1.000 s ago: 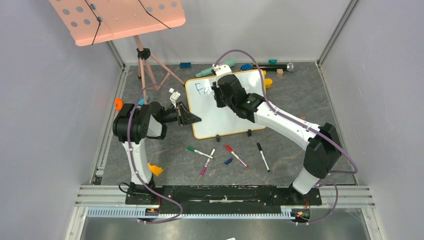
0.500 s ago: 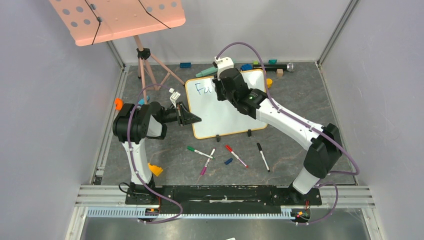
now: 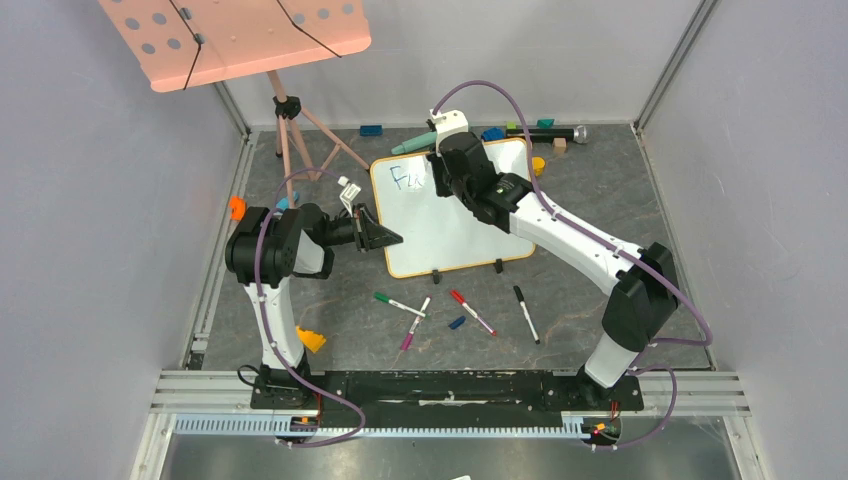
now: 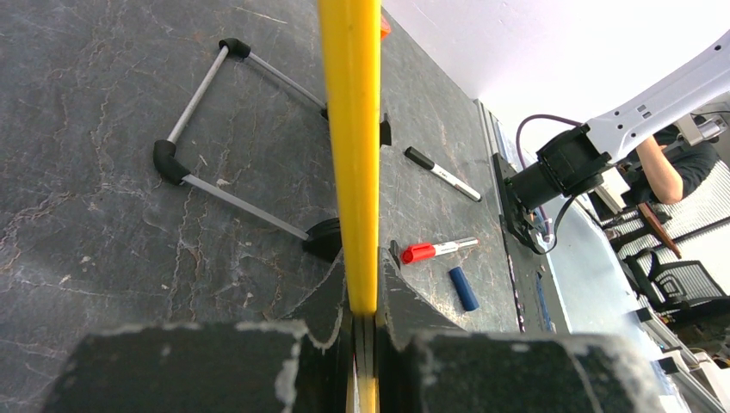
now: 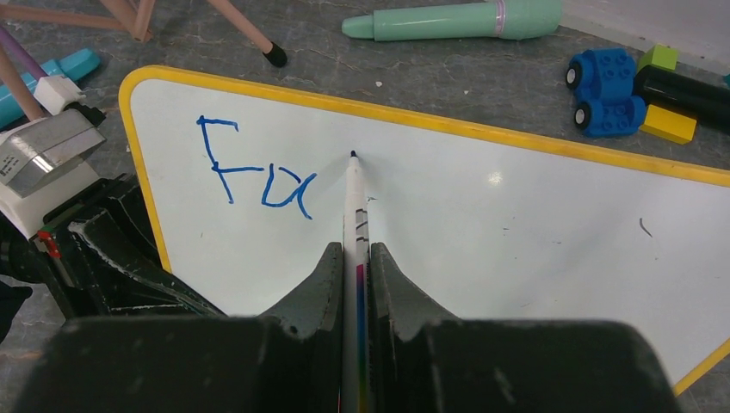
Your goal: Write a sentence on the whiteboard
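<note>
Whiteboard (image 3: 455,235) standing tilted on dark table, between both arms; left gripper (image 4: 361,288) pinching its yellow left edge; right gripper (image 5: 355,258) pinching marker (image 5: 354,198), tip touching board near top edge, just right of blue letters (image 5: 254,176) reading "Fa"; loose markers (image 3: 470,311) lying in front of board.

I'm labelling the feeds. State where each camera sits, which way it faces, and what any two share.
Top external: high behind the bases, looking down on the whiteboard; left arm and right arm show.
Left wrist: looks along the whiteboard's yellow edge, clamped in the left pincer, toward a red-capped marker.
Right wrist: looks down the blue-tipped marker in the right pincer at the blue letters.
Shared: top and right wrist both show the letters.
</note>
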`<move>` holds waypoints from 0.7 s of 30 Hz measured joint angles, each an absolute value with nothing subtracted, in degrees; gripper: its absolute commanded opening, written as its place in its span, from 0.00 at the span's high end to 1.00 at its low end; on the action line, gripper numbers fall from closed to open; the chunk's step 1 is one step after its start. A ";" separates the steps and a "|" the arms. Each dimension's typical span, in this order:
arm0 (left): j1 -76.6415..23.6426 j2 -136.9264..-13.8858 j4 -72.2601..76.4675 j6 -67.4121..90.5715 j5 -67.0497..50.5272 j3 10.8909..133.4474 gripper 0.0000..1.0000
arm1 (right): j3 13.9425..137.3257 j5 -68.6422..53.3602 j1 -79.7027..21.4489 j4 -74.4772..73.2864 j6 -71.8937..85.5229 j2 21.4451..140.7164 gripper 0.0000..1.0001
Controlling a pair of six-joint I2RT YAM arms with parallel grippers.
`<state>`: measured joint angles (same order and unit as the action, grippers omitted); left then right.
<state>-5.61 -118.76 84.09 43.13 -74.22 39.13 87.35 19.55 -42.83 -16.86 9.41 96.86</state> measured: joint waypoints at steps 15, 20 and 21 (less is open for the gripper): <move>-5.58 -118.74 83.94 43.13 -74.11 39.13 0.98 | 87.96 19.92 -42.89 -16.86 9.82 97.56 1.00; -5.58 -118.76 83.94 43.13 -74.11 39.13 0.98 | 87.96 18.74 -42.78 -16.84 9.78 97.56 1.00; -5.58 -118.76 83.94 43.13 -74.11 39.13 0.98 | 87.96 18.65 -42.78 -16.84 9.78 97.56 1.00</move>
<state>-5.58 -118.76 83.94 43.13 -74.11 39.13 87.96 18.65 -42.78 -16.84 9.78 97.56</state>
